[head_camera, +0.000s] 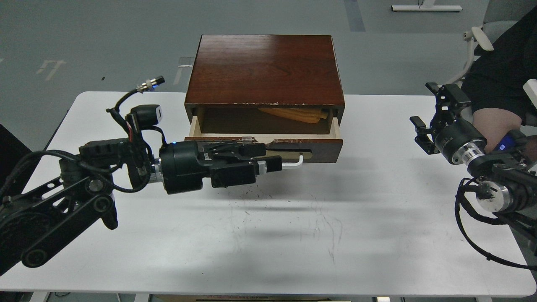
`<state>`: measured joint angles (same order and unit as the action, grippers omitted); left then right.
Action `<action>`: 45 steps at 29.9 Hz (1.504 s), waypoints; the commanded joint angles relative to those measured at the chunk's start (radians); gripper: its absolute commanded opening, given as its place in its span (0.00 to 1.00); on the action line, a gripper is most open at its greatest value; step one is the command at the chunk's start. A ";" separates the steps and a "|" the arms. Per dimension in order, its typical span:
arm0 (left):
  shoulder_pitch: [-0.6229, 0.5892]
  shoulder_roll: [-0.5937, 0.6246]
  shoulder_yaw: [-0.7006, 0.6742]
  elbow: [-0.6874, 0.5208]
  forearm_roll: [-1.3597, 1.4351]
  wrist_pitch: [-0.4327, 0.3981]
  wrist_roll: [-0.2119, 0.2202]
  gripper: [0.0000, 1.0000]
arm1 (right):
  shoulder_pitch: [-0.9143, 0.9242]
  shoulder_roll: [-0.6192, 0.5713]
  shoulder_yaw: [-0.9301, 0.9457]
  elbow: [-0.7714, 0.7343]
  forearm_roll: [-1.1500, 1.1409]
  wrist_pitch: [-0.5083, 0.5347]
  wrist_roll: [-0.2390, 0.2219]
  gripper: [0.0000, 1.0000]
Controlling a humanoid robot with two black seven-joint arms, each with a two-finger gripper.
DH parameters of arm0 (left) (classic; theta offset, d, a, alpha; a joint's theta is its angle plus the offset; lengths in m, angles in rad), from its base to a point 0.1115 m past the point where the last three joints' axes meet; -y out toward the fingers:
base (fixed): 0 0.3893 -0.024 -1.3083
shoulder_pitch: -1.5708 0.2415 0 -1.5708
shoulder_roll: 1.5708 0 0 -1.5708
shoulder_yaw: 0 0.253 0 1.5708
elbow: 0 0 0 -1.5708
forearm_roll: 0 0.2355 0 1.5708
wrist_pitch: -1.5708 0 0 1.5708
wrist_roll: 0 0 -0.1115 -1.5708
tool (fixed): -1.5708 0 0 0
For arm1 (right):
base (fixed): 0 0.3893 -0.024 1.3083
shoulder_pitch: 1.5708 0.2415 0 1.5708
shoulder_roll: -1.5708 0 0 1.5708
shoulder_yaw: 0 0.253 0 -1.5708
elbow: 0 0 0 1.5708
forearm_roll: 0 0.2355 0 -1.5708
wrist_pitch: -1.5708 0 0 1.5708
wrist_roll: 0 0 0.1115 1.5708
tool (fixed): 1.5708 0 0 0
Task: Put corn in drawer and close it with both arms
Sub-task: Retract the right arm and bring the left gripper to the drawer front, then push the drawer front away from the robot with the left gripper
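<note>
The ribbed yellow corn lies inside the half-open drawer, against its shadowed back. The drawer's glossy dark wood front has a chipped top edge and pale sides. The left gripper is clenched on the white bar handle. The right gripper hangs released over the white table.

A white table with scuff marks stands on grey floor, a seated person at its right.
</note>
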<state>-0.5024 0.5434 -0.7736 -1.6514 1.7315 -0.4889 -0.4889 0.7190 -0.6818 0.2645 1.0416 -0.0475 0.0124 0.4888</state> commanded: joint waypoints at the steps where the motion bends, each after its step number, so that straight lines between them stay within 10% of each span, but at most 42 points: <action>1: -0.001 -0.022 0.056 0.024 0.085 0.000 0.000 0.78 | -0.009 -0.001 -0.002 0.000 -0.002 0.001 0.000 1.00; 10: 0.008 -0.023 0.122 0.073 0.089 0.055 0.013 0.00 | -0.020 -0.001 -0.010 0.002 0.000 0.001 0.000 1.00; 24: 0.012 -0.043 0.126 0.215 -0.137 0.027 0.121 0.00 | -0.027 -0.002 -0.019 0.000 -0.003 0.001 0.000 1.00; 45: 0.008 -0.028 0.122 0.278 -0.239 0.030 0.131 0.00 | -0.033 -0.004 -0.019 0.000 -0.005 0.001 0.000 1.00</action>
<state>-0.4939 0.5134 -0.6519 -1.3739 1.4926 -0.4587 -0.3574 0.6858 -0.6842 0.2454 1.0417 -0.0519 0.0139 0.4888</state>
